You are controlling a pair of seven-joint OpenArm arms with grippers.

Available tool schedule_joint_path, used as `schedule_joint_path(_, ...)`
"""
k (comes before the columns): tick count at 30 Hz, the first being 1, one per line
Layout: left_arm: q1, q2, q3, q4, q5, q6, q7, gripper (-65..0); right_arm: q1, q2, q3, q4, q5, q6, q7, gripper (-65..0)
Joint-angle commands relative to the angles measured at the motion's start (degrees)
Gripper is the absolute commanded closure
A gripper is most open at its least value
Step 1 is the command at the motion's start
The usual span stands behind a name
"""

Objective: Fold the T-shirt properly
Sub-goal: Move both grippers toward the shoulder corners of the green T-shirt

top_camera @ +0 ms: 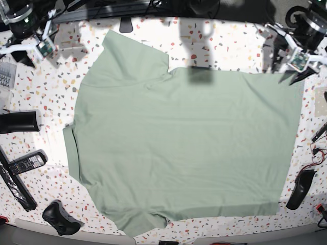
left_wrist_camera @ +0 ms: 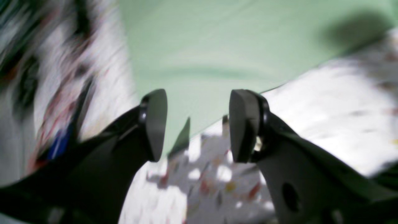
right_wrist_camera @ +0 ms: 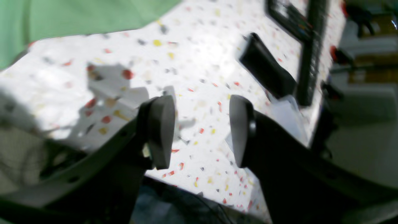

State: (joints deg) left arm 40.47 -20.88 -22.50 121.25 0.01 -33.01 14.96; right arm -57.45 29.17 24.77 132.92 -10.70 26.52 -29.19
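The pale sage-green T-shirt [top_camera: 189, 143] lies spread flat across the speckled table [top_camera: 225, 48], back side up, with sleeves at the upper left and lower left. My left gripper [top_camera: 286, 64] hovers open and empty over the shirt's far right corner. In the left wrist view the left gripper [left_wrist_camera: 198, 124] is over the shirt's edge [left_wrist_camera: 217, 53], jaws wide apart. My right gripper [top_camera: 38, 48] is at the far left, off the cloth. In the right wrist view the right gripper [right_wrist_camera: 200, 130] is open over bare table, with the shirt [right_wrist_camera: 77, 15] at the upper left.
On the left side are a black cylinder [top_camera: 20, 121], a remote [top_camera: 25, 162], a long black bar [top_camera: 18, 186] and a game controller [top_camera: 61, 217]. A black mouse-like object [top_camera: 299, 189] and cables [top_camera: 319, 153] lie at the right edge.
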Motion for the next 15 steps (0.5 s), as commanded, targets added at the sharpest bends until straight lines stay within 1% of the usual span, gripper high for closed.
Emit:
schedule_joint_path(1,0.2,-2.3,0.7,0.8,0.0,0.6,-0.7,-29.5,-0.5,0.3,0.4,1.0,0.0,1.2,2.0,-28.2)
schedule_joint_path(2,0.1,-4.2,2.0,0.5,0.2,0.6,-0.7,-29.5,-0.5,0.3,0.4,1.0,0.0,2.3,3.1,-28.2)
schedule_joint_path(4,-0.2,-8.0,4.7,-1.0,3.1,0.7,-2.3,-29.5,-0.5,0.3,0.4,1.0,0.4,2.5,5.0,-28.2)
schedule_joint_path(7,-2.8,-12.3,8.3,-6.7,8.0,0.8,-8.9,-29.4,-0.5,0.3,0.4,1.0,0.3,2.5,7.0,-28.2)
schedule_joint_path(9,-5.9,-14.1,10.7,-11.9,10.8,0.9,-12.6,-29.4,-0.5,0.3,0.4,1.0,0.2,2.7,7.4,-28.2)
schedule_joint_path(12,-10.6,-16.6,14.4,-20.0,16.3,0.9,-13.3,-29.4,-0.5,0.3,0.4,1.0,0.2,2.7,7.3,-28.2)
schedule_joint_path(15,-13.9,-20.2,17.4,-26.2,18.7,1.0,-13.3,-29.4,-0.5,0.3,0.4,1.0,0.2,2.7,7.0,-28.2)
